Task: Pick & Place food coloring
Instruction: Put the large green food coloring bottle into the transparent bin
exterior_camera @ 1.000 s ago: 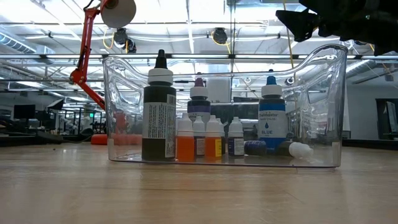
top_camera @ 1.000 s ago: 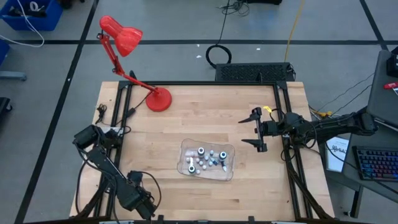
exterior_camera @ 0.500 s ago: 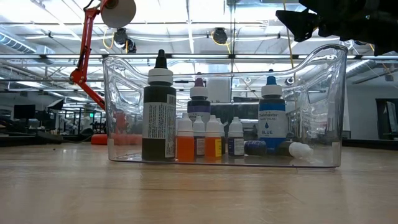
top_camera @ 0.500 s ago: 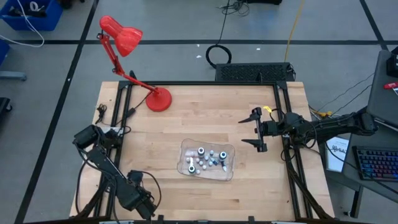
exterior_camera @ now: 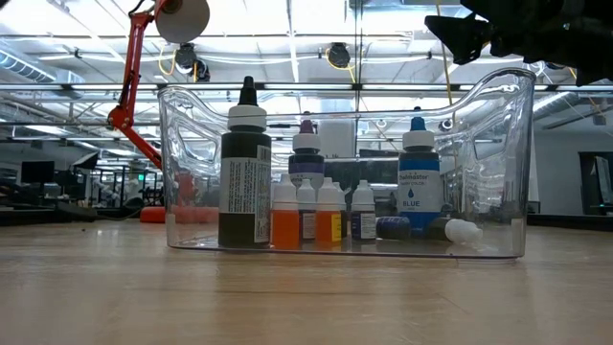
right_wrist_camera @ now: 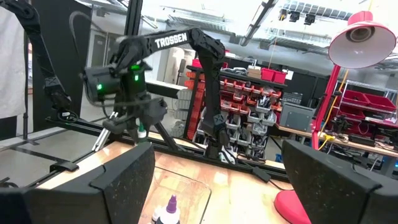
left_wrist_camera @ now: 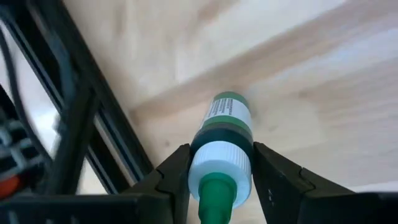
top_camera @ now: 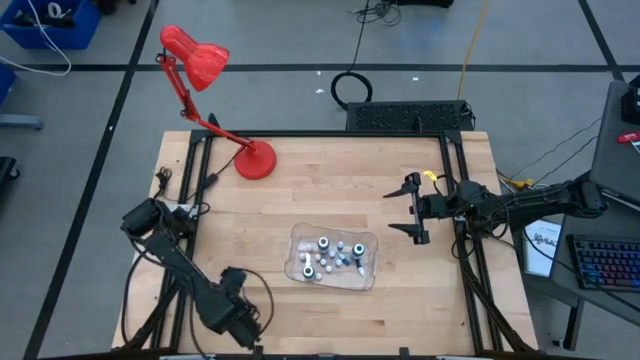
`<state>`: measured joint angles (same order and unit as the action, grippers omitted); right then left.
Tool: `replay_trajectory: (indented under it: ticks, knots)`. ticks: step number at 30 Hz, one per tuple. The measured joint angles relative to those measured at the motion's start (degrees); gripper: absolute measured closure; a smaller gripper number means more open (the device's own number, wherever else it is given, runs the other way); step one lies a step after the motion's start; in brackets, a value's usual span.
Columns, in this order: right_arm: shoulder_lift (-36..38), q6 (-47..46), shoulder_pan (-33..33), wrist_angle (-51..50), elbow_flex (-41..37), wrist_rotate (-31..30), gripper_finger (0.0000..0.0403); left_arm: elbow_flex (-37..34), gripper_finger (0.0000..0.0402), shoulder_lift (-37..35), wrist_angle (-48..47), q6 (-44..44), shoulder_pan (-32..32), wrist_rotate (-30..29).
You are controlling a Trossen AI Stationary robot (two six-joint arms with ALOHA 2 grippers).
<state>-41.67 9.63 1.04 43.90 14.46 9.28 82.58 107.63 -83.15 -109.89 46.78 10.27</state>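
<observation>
Left gripper [top_camera: 240, 322] has shifted toward 3 o'clock, clamping a green bottle [left_wrist_camera: 225, 138]; carry it level to the tray [top_camera: 300, 238]; right gripper [top_camera: 412, 211] waits wide

Even, bright overhead light falls on the pale wooden desk [top_camera: 330, 200]; ceiling strip lamps glare through the clear plastic tray [exterior_camera: 345, 163]; the left wrist view's dark frame edge blurs.

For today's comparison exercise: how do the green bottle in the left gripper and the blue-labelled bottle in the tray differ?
The green bottle is clamped in the left gripper near the table's front-left edge; the blue-labelled bottle stands upright, untouched, in the clear tray. One cap tip is green, the other blue. Both have white collars.
</observation>
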Motion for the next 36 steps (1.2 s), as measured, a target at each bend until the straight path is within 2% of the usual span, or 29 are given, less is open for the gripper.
replay_trajectory:
  ticks: [6, 13, 20, 24, 28, 33, 36]
  knots:
    - [0.0, -0.03, 0.01, 0.02, 0.0, 0.0, 0.0069, 10.81, 0.0256, -0.01, -7.1, 11.37, -4.98, -8.88]
    - [-0.02, -0.35, 0.0, 0.02, 0.0, 0.0, 0.0069, 25.66, 0.0256, -0.59, -6.9, 31.01, -11.87, -19.27]
    - [-0.02, 0.06, 0.01, 0.01, 0.0, -0.06, 0.0069, 37.97, 0.0256, -0.57, -6.27, 51.12, -19.44, -25.7]
    - [-0.02, 0.15, 0.01, 0.02, 0.0, -0.09, 0.0069, 40.42, 0.0256, 0.84, -2.62, 61.83, -25.51, -25.37]
    - [-0.02, 0.24, 0.0, 0.02, 0.0, -0.12, 0.0069, 40.64, 0.0256, 4.34, 4.31, 73.12, -30.52, -20.91]
    - [-0.02, 0.48, 0.02, 0.02, 0.0, -0.17, 0.0069, 40.64, 0.0256, 9.49, 10.25, 84.56, -32.89, -17.35]
    - [-0.02, 0.5, 0.02, 0.02, 0.0, -0.2, 0.0069, 40.64, 0.0256, 12.11, 10.46, 85.87, -33.01, -16.84]
